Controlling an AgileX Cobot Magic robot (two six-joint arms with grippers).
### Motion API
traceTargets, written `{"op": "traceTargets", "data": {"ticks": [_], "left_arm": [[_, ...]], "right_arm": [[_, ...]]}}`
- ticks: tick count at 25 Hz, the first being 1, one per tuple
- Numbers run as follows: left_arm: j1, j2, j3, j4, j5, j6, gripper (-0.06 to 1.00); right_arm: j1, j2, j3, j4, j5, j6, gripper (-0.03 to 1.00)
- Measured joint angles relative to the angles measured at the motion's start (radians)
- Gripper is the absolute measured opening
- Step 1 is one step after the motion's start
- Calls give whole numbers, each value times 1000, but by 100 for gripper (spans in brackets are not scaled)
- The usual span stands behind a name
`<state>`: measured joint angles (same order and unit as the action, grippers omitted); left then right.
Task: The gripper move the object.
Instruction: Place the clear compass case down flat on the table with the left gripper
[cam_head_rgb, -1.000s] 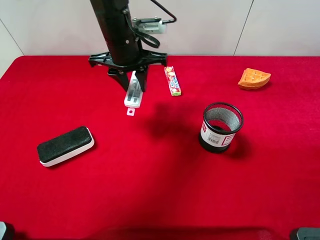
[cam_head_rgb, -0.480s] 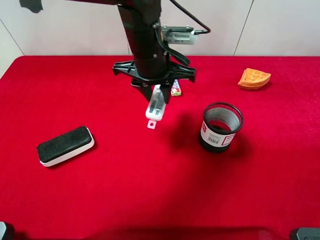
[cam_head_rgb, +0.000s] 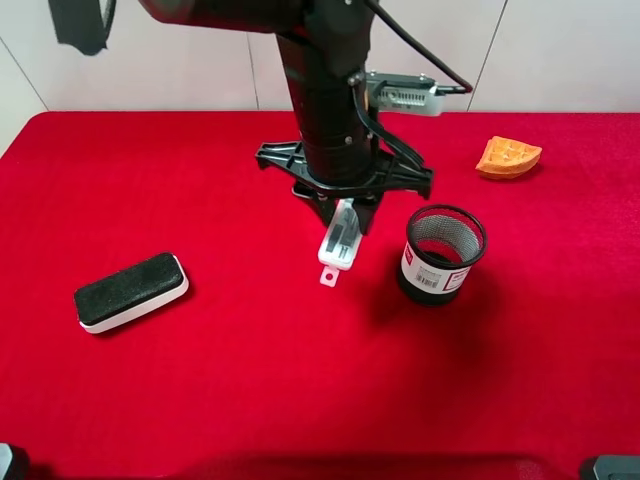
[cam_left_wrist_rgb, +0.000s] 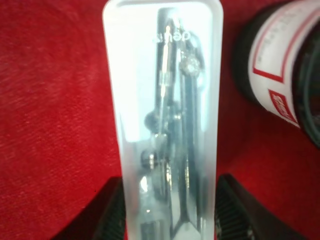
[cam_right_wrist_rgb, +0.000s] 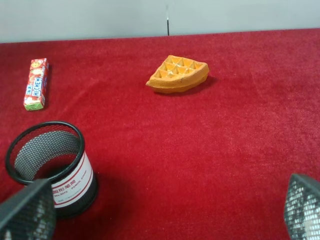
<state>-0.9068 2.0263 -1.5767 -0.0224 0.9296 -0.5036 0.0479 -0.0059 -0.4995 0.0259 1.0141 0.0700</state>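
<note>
The object is a slim translucent white case (cam_head_rgb: 339, 243) with a metal compass inside and a small tab at its lower end. My left gripper (cam_head_rgb: 343, 212) is shut on its upper part and holds it slanted above the red table, just left of the black mesh cup (cam_head_rgb: 441, 253). In the left wrist view the case (cam_left_wrist_rgb: 162, 115) fills the middle between the two black fingers (cam_left_wrist_rgb: 111, 212). My right gripper (cam_right_wrist_rgb: 165, 215) is open and empty, with only its two fingertips showing at the lower corners.
A black-topped white eraser (cam_head_rgb: 131, 291) lies at the left. An orange waffle piece (cam_head_rgb: 508, 156) lies at the back right. A red-green candy stick (cam_right_wrist_rgb: 36, 83) lies behind the cup (cam_right_wrist_rgb: 50, 165), hidden by the arm in the high view.
My left arm has carried the case to the right and toward the front, from beside the candy stick to just left of the mesh cup. The right arm has not moved.
</note>
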Motion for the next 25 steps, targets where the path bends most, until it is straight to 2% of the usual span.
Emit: {"op": "traceTargets", "data": {"ticks": [9,25], "left_arm": [[-55,0,12,51,-13,-46,40],[-58,0,216,58,-240,-50,40]], "right_arm": [[0,0,0,0,0,0,69],[0,0,0,0,0,0,69]]}}
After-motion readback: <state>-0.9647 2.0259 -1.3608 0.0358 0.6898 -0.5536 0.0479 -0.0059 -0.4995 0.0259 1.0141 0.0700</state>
